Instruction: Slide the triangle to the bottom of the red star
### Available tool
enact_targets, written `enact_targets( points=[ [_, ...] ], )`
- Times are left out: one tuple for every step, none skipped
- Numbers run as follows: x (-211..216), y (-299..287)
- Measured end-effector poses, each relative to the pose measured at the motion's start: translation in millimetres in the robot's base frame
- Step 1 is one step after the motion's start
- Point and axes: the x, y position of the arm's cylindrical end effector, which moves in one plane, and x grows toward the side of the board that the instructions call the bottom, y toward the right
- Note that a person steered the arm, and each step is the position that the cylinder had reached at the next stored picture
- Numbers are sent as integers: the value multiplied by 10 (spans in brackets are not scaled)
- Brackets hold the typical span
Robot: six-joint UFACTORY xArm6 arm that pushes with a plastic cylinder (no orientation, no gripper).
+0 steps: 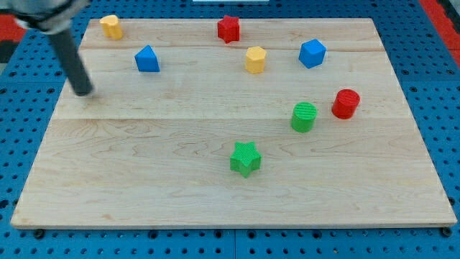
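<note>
The blue triangle block (146, 59) lies at the board's upper left. The red star (228, 29) sits near the top edge, right of the triangle and a little higher. My tip (84, 92) rests on the board at the left, below and left of the blue triangle, apart from it. The dark rod slants up to the view's top left corner.
A yellow block (111, 26) sits at the top left corner, a yellow hexagon (255, 59) right of centre top, a blue cube (312, 52) further right. A red cylinder (346, 103), a green cylinder (304, 116) and a green star (245, 158) lie lower. The wooden board (144, 180) lies on a blue pegboard.
</note>
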Motion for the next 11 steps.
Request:
enact_targets(
  points=[
    [-274,-79],
    [-354,393],
    [-443,944],
    [-528,1518],
    [-510,1904],
    [-382,1369],
    [-472,569],
    [-718,443],
    [-748,1017],
    [-752,1873],
    [-793,2517]
  ],
)
